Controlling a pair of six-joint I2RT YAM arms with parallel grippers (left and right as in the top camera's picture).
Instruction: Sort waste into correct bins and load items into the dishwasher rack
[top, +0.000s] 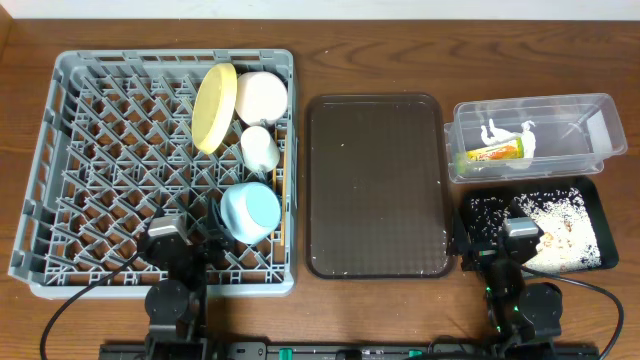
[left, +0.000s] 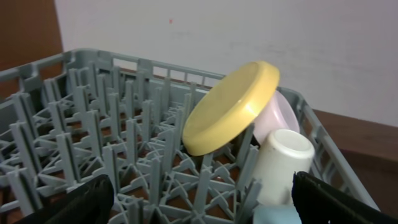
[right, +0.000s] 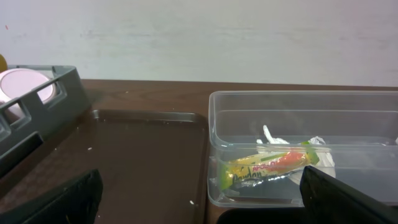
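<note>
Left fingers (left: 81, 202) apart, right fingers (right: 62, 199) apart; snack wrapper (right: 267, 168) lettering blurred, inside clear tub (right: 280, 95)

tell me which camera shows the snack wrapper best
The right wrist view. The snack wrapper lies close to the lens inside the clear tub, with its green and orange print showing through the wall. The overhead view shows it from above, small, in the same tub. The left wrist view does not show it.

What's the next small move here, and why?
Probably just stop and rest: the yellow plate, white bowl, cup and blue bowl already stand in the rack, the wrapper lies in the clear tub, and the rice is in the black tray.
</note>
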